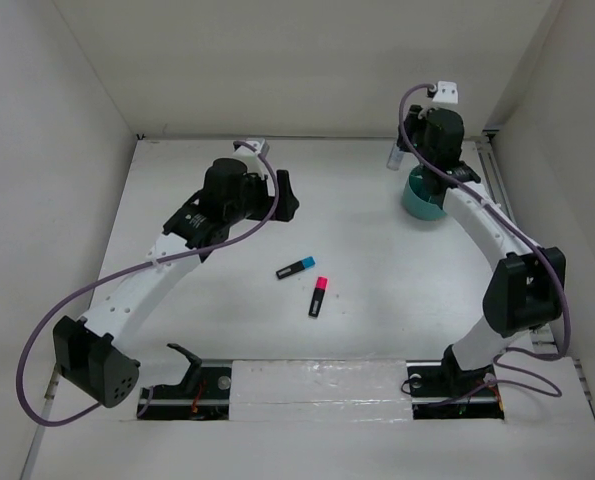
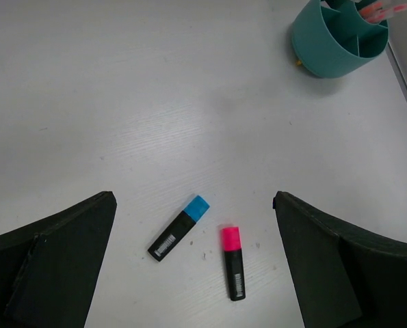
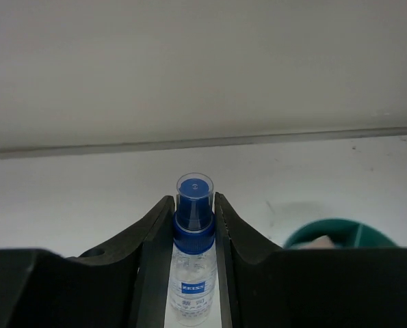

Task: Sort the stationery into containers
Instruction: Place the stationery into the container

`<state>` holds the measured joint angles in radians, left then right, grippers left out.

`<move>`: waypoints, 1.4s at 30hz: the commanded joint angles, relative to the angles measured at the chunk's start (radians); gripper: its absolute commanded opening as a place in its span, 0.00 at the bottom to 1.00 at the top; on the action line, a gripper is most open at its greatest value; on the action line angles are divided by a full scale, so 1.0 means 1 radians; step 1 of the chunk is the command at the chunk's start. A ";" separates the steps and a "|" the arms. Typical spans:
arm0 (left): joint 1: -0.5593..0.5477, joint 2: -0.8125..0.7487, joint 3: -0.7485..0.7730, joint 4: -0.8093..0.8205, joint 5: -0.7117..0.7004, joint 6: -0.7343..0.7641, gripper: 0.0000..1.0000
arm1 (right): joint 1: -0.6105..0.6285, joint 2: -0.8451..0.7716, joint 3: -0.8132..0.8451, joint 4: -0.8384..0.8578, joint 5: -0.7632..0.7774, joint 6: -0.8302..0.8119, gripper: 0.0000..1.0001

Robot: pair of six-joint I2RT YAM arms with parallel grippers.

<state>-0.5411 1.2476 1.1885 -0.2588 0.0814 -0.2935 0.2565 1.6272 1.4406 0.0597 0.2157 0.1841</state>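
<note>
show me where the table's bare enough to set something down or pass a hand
Bare: the wide stretch between the blue-capped highlighter, the pink-capped highlighter and the teal cup; also the back strip along the far wall, from the left gripper to the cup. Crowded: the far right corner, where the right gripper holds a clear bottle by the cup.

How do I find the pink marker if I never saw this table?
Look at the middle of the white table. Two short black pens lie there, not touching. The pink-capped highlighter is the one closer to the table's near edge; its neighbour, the blue-capped highlighter, has a blue cap instead.
</note>
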 commanded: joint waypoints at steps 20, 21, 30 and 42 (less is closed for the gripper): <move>0.004 0.015 -0.052 0.013 0.103 -0.010 1.00 | -0.333 0.076 -0.158 0.316 -0.697 -0.270 0.00; 0.004 0.015 -0.052 0.013 0.103 -0.010 1.00 | -0.345 0.085 -0.158 0.316 -0.707 -0.279 0.00; 0.004 0.024 -0.061 0.023 0.121 -0.010 1.00 | -0.346 0.123 -0.138 0.279 -0.716 -0.317 0.00; 0.004 0.024 -0.079 0.032 0.149 -0.001 1.00 | -0.346 0.123 -0.167 0.279 -0.748 -0.347 0.01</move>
<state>-0.5411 1.2808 1.1187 -0.2657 0.2073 -0.2974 -0.0906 1.7626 1.2545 0.2916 -0.4847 -0.1398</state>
